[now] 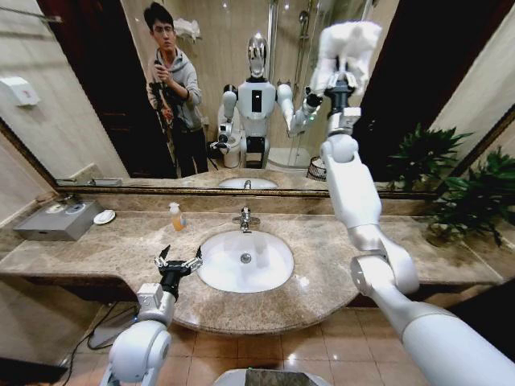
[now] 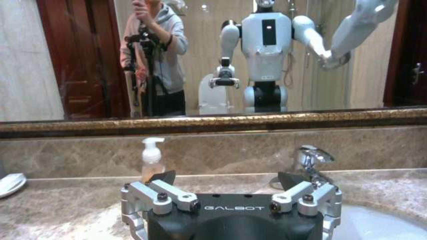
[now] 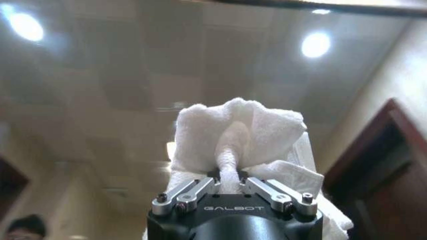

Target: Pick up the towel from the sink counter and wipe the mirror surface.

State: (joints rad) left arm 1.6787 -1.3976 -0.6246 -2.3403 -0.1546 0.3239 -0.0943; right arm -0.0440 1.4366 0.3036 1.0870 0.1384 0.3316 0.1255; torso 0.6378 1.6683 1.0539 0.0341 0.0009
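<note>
From my head view the right gripper [image 1: 341, 80] is partly covered by the towel [image 1: 348, 42], so I can't see whether the cloth touches the mirror [image 1: 96, 96]. In the right wrist view the towel [image 3: 240, 137] covers my fingertips. The left wrist view cuts off the basin [image 2: 387, 225] and the soap dish [image 2: 10, 184] at its edges.

A long beige-brown speckled marble sink counter [image 1: 322, 265] ran beneath a wall mirror, its front edge bulging outward around an oval white basin [image 1: 245, 261]. A chrome tap [image 1: 245, 219] stood behind the basin. Left of the tap stood a soap pump bottle [image 1: 175, 215], then a white soap dish [image 1: 104, 216] and a grey box [image 1: 58, 220]. A potted plant [image 1: 467, 197] stood at the right end.
</note>
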